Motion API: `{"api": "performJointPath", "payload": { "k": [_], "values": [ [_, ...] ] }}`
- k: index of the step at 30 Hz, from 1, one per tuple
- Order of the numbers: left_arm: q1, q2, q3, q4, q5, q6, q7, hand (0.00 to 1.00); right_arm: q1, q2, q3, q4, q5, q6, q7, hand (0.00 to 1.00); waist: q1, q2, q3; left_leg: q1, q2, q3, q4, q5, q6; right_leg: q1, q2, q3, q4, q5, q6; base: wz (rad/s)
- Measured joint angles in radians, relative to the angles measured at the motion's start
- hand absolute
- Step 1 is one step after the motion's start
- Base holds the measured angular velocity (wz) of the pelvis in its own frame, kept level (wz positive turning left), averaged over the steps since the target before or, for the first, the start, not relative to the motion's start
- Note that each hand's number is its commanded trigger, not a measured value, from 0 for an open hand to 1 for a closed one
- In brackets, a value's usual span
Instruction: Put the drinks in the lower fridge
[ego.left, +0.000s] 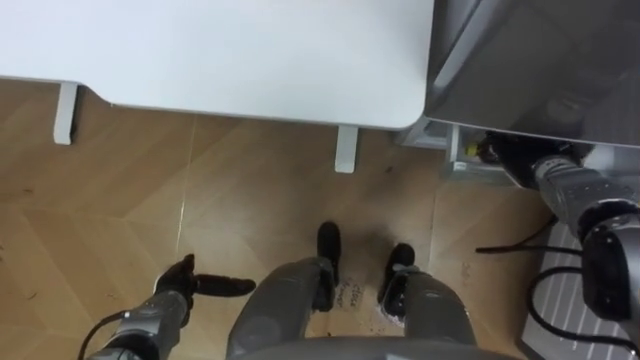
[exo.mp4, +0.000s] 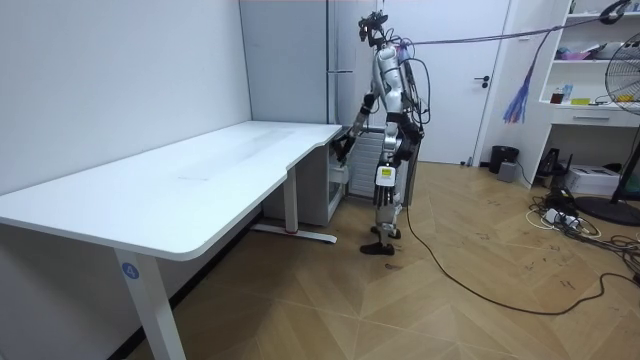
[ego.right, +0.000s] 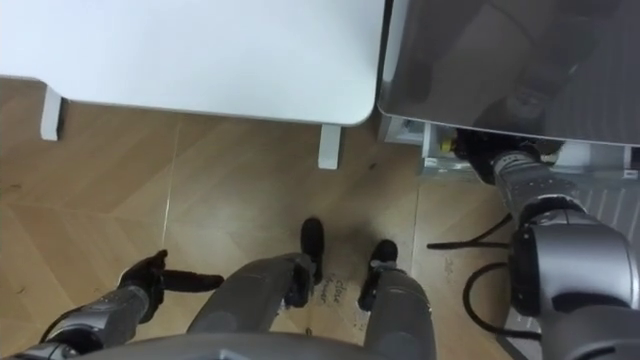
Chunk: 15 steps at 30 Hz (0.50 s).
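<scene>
A long white desk stood along the wall on white legs, over a wood floor. Beyond it a white door was closed. By the far wall were white shelves, a fan, a dark bin and, on the floor, tangled cables.

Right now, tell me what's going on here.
The robot stands at the end of the white desk, facing the grey fridge. Its right hand reaches into the dark opening low on the fridge; what it does in there is hidden. Its left hand hangs by its side, fingers straight, holding nothing.
</scene>
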Motion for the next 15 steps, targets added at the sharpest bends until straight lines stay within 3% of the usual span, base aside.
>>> {"api": "performJointPath", "payload": {
  "k": [4,10,15],
  "values": [
    [0.013,0.006,0.019,-0.002,0.001,0.0,0.001,0.0,0.068,0.0,-0.011,-0.001,-0.018,-0.002,0.013,0.0,-0.004,-0.003,-0.0118,0.04,0.0,0.007,-0.01,0.0,0.0,0.05,0.0,-0.014,-0.019,0.0,0.003,0.1],
    [0.026,0.005,0.054,0.006,-0.002,-0.004,0.003,0.0,0.102,0.001,-0.01,-0.001,-0.025,0.0,0.019,0.0,-0.001,-0.003,-0.0172,0.102,0.005,0.032,-0.031,0.0,0.001,0.114,0.005,-0.015,-0.046,0.004,0.006,0.0],
    [0.052,0.005,0.069,0.006,-0.011,-0.004,0.003,0.0,0.153,0.014,-0.008,-0.01,-0.022,0.0,0.021,0.0,-0.002,-0.013,-0.0277,0.158,0.007,0.03,-0.054,-0.001,0.0,0.176,0.014,-0.017,-0.084,0.009,0.008,0.01]
  ]
}}
